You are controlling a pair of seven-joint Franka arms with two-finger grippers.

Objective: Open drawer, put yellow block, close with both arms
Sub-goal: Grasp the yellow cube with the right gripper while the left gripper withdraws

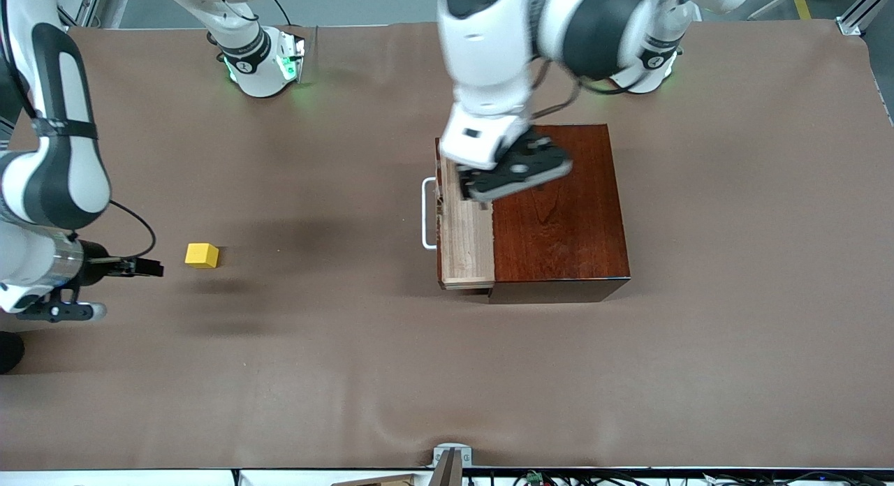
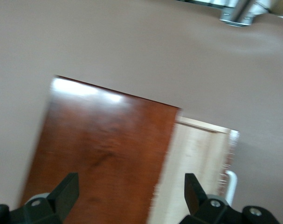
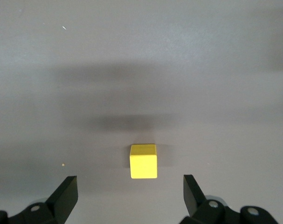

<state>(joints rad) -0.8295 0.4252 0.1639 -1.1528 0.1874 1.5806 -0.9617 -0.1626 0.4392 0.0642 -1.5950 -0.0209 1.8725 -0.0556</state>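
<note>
On the brown table (image 1: pixel 349 374), toward the left arm's end, the wooden box (image 1: pixel 559 214) is sitting with its drawer (image 1: pixel 466 238) pulled partly out, pale tray and white handle (image 1: pixel 427 214) showing. No readable writing is appearing in any view. The left gripper (image 1: pixel 482 193) is hanging over the drawer's tray beside the box lid, and the arm is hiding part of the tray in the front view; the left wrist view is showing its fingers (image 2: pixel 66 189) spread wide and holding nothing, with the box (image 2: pixel 104 149) and drawer (image 2: pixel 197 163) below, blurred. The yellow block (image 1: pixel 202 255) is lying on the table toward the right arm's end, well apart from the box. The right gripper (image 1: pixel 143 267) is hovering just beside it, small in the front view; the right wrist view is showing its fingers (image 3: pixel 66 193) spread apart, empty, with the block (image 3: pixel 143 161) between them but lower down
</note>
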